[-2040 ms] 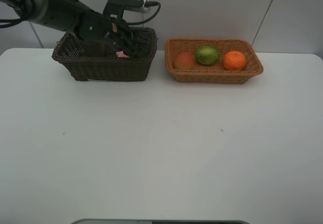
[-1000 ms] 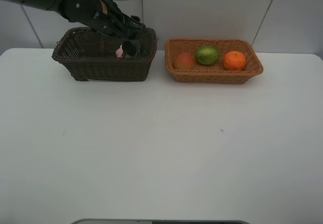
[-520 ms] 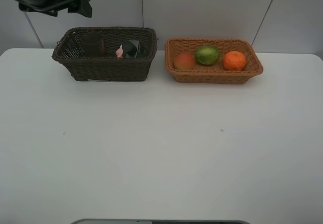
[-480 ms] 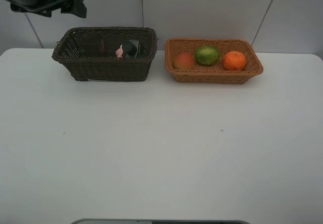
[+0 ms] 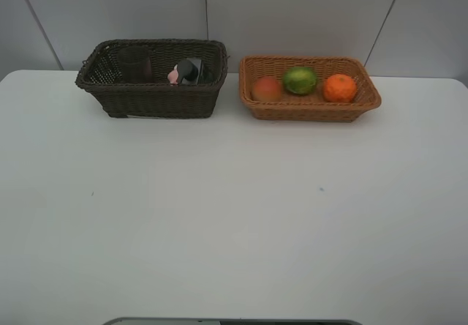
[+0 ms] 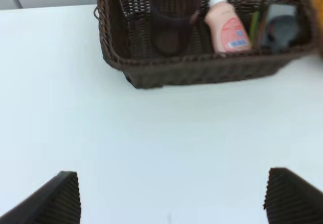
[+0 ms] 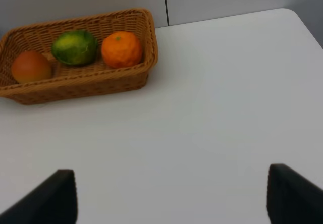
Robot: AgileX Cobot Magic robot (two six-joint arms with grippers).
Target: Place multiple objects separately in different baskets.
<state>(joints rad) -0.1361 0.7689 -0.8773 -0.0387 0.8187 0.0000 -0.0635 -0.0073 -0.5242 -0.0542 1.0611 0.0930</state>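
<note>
Everything was binned, both arms back, nothing in either grip.
High view: dark brown basket (image 5: 150, 98) held cup (image 5: 135, 65), pink bottle (image 5: 174, 76), black pump bottle (image 5: 190, 70); tan basket (image 5: 311, 109) held three fruits, none left on table (image 5: 234, 215).
Left wrist: my left gripper (image 6: 169, 196) had its jaws wide apart, dark basket straight ahead.
Right wrist: right gripper (image 7: 169, 193) was apart too; orange (image 7: 121, 49), green fruit (image 7: 74, 47), reddish fruit (image 7: 31, 66) lay ahead in one row along the tan basket's long axis.

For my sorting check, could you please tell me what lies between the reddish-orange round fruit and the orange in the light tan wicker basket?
The green oval fruit lies between the reddish-orange round fruit and the orange, as the exterior high view shows.
</note>
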